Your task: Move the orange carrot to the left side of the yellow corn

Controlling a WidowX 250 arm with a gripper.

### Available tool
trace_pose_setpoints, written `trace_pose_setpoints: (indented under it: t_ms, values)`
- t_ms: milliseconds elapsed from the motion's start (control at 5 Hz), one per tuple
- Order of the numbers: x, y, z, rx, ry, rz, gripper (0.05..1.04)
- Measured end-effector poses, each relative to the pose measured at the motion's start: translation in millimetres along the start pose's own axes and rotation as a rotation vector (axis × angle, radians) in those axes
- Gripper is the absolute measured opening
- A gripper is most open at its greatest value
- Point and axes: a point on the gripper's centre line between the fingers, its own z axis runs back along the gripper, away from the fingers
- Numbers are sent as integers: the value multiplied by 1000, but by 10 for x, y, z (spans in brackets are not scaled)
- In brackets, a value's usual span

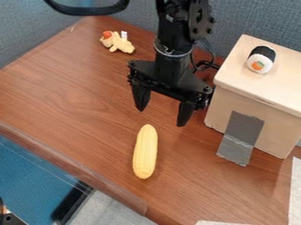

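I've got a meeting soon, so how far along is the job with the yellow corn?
Nothing looks done: bare tabletop borders the yellow corn on both sides. Nothing is in hand; the gripper hangs open near the corn's far end. Apparently left: picking up the carrot and placing it at the corn's left.
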Motion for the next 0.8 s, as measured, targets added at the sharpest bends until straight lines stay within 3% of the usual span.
trace_pose_setpoints:
  t_ms: [200, 400, 600, 800]
  values:
    - [-38, 6, -80, 7, 32, -2, 1001]
    - [239, 254, -274, 15, 79, 91, 1001]
    - [569, 399, -436, 1, 97, 146, 1001]
    - [907, 582, -597, 21, 99, 221, 1001]
